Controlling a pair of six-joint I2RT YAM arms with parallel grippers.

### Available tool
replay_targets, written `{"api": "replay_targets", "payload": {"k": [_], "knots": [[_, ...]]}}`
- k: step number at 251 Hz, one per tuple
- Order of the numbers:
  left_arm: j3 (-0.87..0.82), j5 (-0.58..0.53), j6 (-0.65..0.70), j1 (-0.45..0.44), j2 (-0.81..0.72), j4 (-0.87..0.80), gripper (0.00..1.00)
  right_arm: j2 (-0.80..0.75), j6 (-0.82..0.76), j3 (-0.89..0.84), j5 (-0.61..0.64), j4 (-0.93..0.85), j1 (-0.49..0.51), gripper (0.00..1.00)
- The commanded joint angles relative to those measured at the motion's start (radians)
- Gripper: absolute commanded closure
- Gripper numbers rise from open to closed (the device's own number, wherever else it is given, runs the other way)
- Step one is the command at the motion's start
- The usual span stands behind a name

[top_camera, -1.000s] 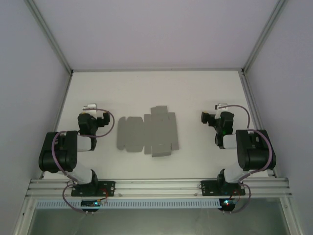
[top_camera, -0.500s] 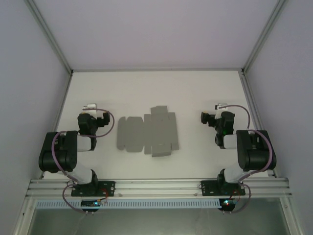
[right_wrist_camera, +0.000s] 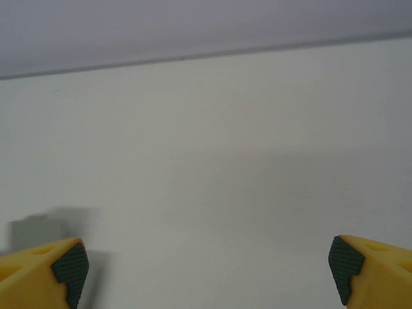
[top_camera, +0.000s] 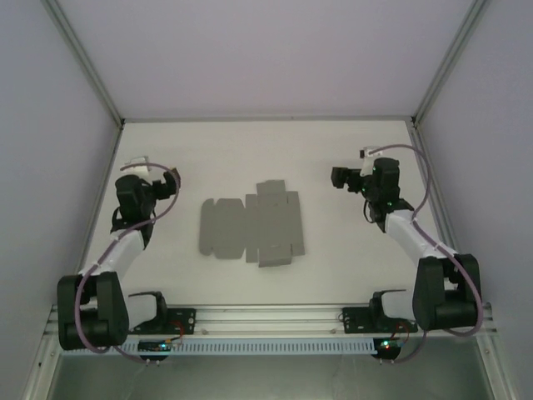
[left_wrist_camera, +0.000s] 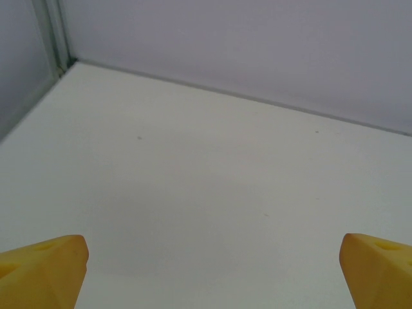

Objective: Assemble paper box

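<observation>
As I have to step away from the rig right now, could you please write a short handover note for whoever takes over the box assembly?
Left end effector: open, empty, above bare table, left of the paper box.
Right end effector: open, empty, right of the paper box.
Paper box: a flat die-cut grey sheet lying mid-table between the arms, touched by neither.
Done: nothing folded yet.
Left: grasp the sheet, fold up its walls and flaps, close it into a box.
</observation>
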Motion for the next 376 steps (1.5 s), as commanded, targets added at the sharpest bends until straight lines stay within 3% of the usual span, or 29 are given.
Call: {"api": "replay_targets", "payload": {"k": [1, 31, 77, 139, 231, 269, 307, 343, 376], "knots": [[0.015, 0.170, -0.153, -0.009, -0.027, -0.181, 0.01, 0.005, 0.117, 0.084, -0.071, -0.280, 0.107, 0.04], [0.024, 0.190, -0.209, -0.072, -0.026, -0.281, 0.00, 0.065, 0.130, 0.110, -0.128, -0.276, 0.268, 0.06], [0.014, 0.162, -0.213, -0.180, -0.014, -0.373, 0.00, 0.195, 0.109, 0.184, -0.173, -0.320, 0.392, 0.10], [-0.042, 0.180, -0.239, -0.233, 0.004, -0.400, 0.01, 0.373, 0.120, 0.172, -0.296, -0.242, 0.415, 0.20], [-0.100, 0.320, -0.292, -0.282, 0.111, -0.249, 0.03, 0.454, 0.117, 0.099, -0.250, -0.200, 0.402, 0.21], [-0.100, 0.433, -0.326, -0.295, 0.195, -0.123, 0.21, 0.457, 0.124, 0.078, -0.236, -0.184, 0.393, 0.21], [-0.080, 0.470, -0.347, -0.305, 0.223, -0.086, 0.57, 0.451, 0.130, 0.062, -0.220, -0.167, 0.385, 0.19], [-0.069, 0.457, -0.346, -0.312, 0.213, -0.076, 0.99, 0.444, 0.140, 0.056, -0.217, -0.148, 0.374, 0.19], [-0.053, 0.470, -0.338, -0.320, 0.195, -0.058, 1.00, 0.410, 0.153, 0.055, -0.218, -0.133, 0.367, 0.18]]}}
